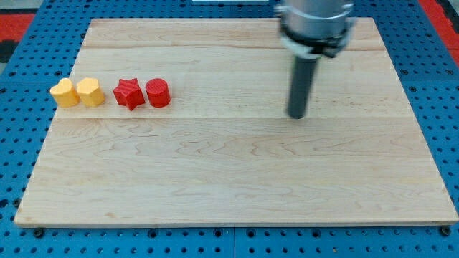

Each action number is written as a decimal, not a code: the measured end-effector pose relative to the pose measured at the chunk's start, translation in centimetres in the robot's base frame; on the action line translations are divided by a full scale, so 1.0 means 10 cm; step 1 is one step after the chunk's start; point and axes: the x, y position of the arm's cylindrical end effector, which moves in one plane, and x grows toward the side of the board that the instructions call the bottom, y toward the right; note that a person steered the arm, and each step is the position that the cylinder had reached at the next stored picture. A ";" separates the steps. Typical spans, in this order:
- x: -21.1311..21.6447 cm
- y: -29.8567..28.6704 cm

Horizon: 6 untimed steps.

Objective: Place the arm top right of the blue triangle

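Observation:
No blue triangle shows in the camera view. My tip [297, 115] rests on the wooden board [237, 179], right of centre and in its upper half. A row of blocks lies at the view's left: a yellow block [64, 92], a second yellow block [90, 92], a red star [129, 93] and a red cylinder [158, 93]. My tip is far to the right of the red cylinder, a little lower than the row. The arm's grey body [315, 25] hides part of the board's top edge.
The board lies on a blue perforated table [18, 143] that shows on all sides. A red strip [437, 11] shows at the view's top right corner.

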 end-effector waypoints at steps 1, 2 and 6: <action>-0.40 0.63; -0.87 0.95; -2.37 0.94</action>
